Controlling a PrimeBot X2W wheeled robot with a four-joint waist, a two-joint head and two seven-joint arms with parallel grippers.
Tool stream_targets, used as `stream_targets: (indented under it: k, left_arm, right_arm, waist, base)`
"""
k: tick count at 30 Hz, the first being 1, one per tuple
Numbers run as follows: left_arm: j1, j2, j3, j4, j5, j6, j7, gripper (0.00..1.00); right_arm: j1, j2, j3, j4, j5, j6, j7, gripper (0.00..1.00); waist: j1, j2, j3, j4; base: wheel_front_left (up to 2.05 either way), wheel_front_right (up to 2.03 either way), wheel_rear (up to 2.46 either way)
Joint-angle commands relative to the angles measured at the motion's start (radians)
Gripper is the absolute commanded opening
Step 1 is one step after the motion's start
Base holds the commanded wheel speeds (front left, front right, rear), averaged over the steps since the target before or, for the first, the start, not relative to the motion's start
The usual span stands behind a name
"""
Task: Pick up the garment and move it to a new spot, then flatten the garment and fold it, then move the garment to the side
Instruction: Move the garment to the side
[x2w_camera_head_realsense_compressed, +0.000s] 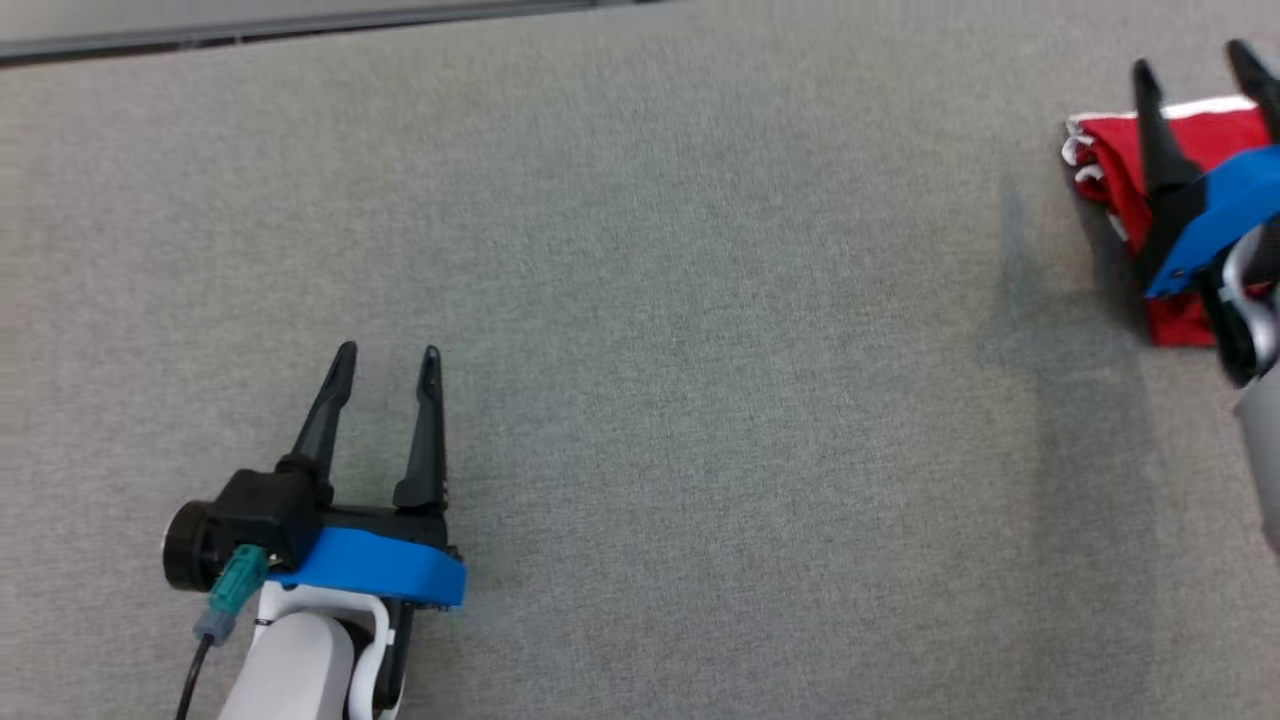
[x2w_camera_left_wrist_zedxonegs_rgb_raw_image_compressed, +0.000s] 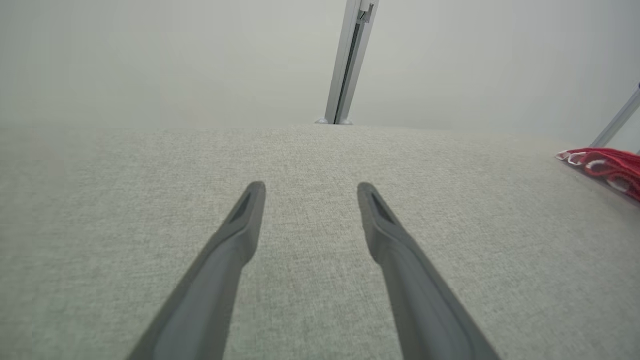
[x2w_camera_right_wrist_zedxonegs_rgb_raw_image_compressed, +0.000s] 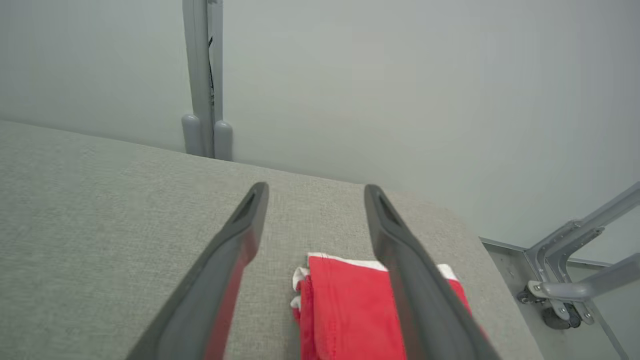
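head: folded red cloth garment with white trim (x2w_camera_head_realsense_compressed: 1110, 170) runs off the right edge, its middle covered by the right jaws (blurred, base cropped) | left wrist: garment (x2w_camera_left_wrist_zedxonegs_rgb_raw_image_compressed: 607, 162) cropped at the right edge, folds too small to tell | right wrist: garment (x2w_camera_right_wrist_zedxonegs_rgb_raw_image_compressed: 345, 310) cut by the bottom edge, part behind one dark finger (x2w_camera_right_wrist_zedxonegs_rgb_raw_image_compressed: 412, 280)

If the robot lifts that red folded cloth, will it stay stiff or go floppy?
Probably floppy: the red garment lies in soft, wavy-edged folds, so it would likely droop and unfold. It looks thin, so probably light. Pushed, it would likely bunch on the woven table cover, not roll.
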Motion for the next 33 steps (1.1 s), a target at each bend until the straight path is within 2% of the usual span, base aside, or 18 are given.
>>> stream_targets:
  k: [1, 6, 9, 14, 18, 22, 27, 33]
  left_arm:
    - [0.006, 0.004, 0.012, 0.006, -0.006, 0.007, -0.009, 1.00]
    - [0.041, 0.000, 0.054, 0.056, -0.040, 0.022, -0.021, 1.00]
    - [0.070, -0.003, 0.083, 0.086, -0.062, 0.027, -0.027, 1.00]
    - [0.129, -0.016, 0.117, 0.128, -0.090, 0.030, -0.032, 1.00]
    - [0.170, -0.031, 0.130, 0.152, -0.103, 0.017, -0.033, 1.00]
    - [0.210, -0.044, 0.142, 0.152, -0.106, 0.013, -0.033, 1.00]
    - [0.244, -0.063, 0.147, 0.150, -0.113, 0.000, -0.034, 1.00]
    - [0.264, -0.071, 0.143, 0.166, -0.097, -0.008, -0.034, 1.00]
  right_arm:
    - [0.025, 0.011, 0.014, -0.005, 0.012, 0.000, -0.015, 1.00]
    - [0.093, 0.083, 0.068, -0.018, 0.065, 0.000, -0.083, 1.00]
    - [0.158, 0.139, 0.074, -0.013, 0.057, 0.000, -0.121, 1.00]
    - [0.286, 0.243, 0.025, -0.025, 0.015, 0.000, -0.164, 1.00]
    - [0.406, 0.300, -0.041, -0.082, -0.040, 0.000, -0.177, 1.00]
    - [0.547, 0.320, -0.095, -0.197, -0.062, 0.000, -0.178, 1.00]
    - [0.698, 0.322, -0.056, -0.316, 0.008, 0.000, -0.178, 1.00]
    - [0.779, 0.321, -0.024, -0.370, 0.022, 0.000, -0.178, 1.00]
  waist:
    - [-0.0001, 0.0000, -0.024, -0.005]
    - [-0.0001, 0.0000, -0.110, 0.016]
    - [-0.0001, 0.0000, -0.161, 0.027]
    - [-0.0001, 0.0000, -0.239, 0.043]
    - [-0.0001, 0.0000, -0.284, 0.054]
    - [-0.0001, 0.0000, -0.316, 0.060]
    - [-0.0001, 0.0000, -0.339, 0.069]
    - [-0.0001, 0.0000, -0.356, 0.067]
  base:
    - [0.00, 0.00, 0.00]
    - [0.00, 0.00, 0.00]
    - [0.00, 0.00, 0.00]
    - [0.00, 0.00, 0.00]
    - [0.00, 0.00, 0.00]
    - [0.00, 0.00, 0.00]
    - [0.00, 0.00, 0.00]
    - [0.00, 0.00, 0.00]
